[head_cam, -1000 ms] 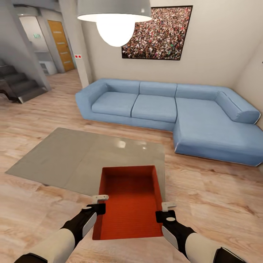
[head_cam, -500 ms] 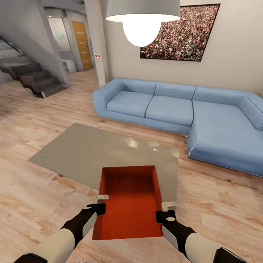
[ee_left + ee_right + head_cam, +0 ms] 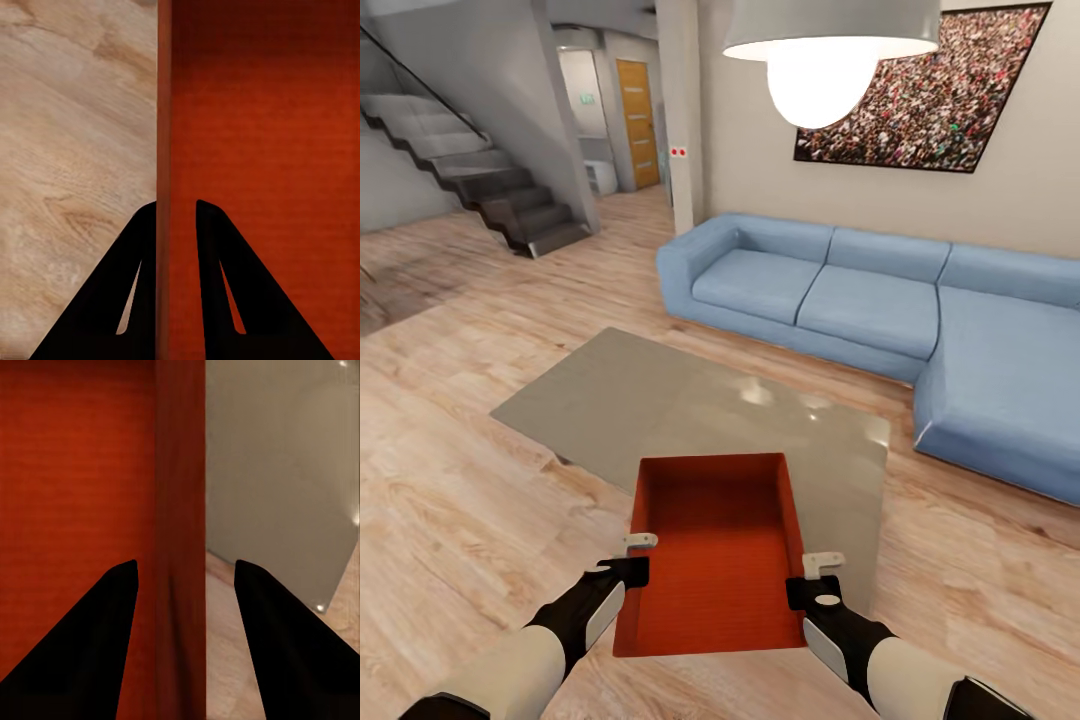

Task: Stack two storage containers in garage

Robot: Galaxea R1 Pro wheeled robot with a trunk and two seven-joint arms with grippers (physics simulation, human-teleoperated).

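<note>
I hold one storage container (image 3: 710, 560) in front of me with both claws, because one alone would let it tip: my left gripper (image 3: 632, 556) pinches its left wall and my right gripper (image 3: 815, 577) straddles the right wall, fingers wide apart around it. It hangs above the wood floor (image 3: 450, 520), its far end over the low glass table (image 3: 660, 410). Beyond are the blue sofa (image 3: 860, 310) and the staircase (image 3: 490, 190), so this is the living room, not the garage.

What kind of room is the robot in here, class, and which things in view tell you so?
Most likely a home living room: a large blue corner sofa, a low glass-topped table on light wood plank flooring, a framed picture on the wall and a staircase beyond.
</note>
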